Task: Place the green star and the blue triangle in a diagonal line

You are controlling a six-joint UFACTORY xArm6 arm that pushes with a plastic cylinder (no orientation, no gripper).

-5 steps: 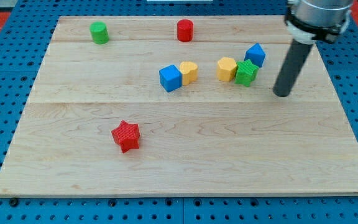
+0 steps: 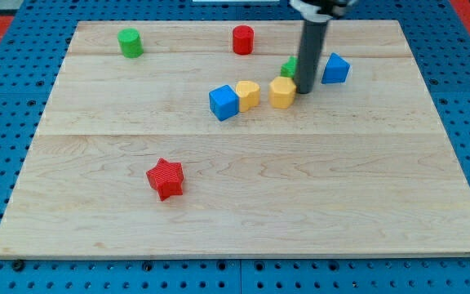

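1. Green star (image 2: 288,67): mostly hidden behind the rod, near the board's top, right of centre; blue triangle (image 2: 335,69) just to its right, apart.
2. My tip (image 2: 304,90) sits between them, touching or nearly touching the star, beside a yellow block (image 2: 281,92).
3. No gripper; nothing held.
4. Judgement: push the star in short strokes, clear of the yellow block, until offset diagonally from the triangle.

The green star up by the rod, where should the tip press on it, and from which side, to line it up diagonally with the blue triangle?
There is no gripper, so it is a push. My tip covers most of the green star, between it and the blue triangle. Only the star's left part shows. I would probably press its lower edge from the view's bottom, avoiding the yellow block beside it.
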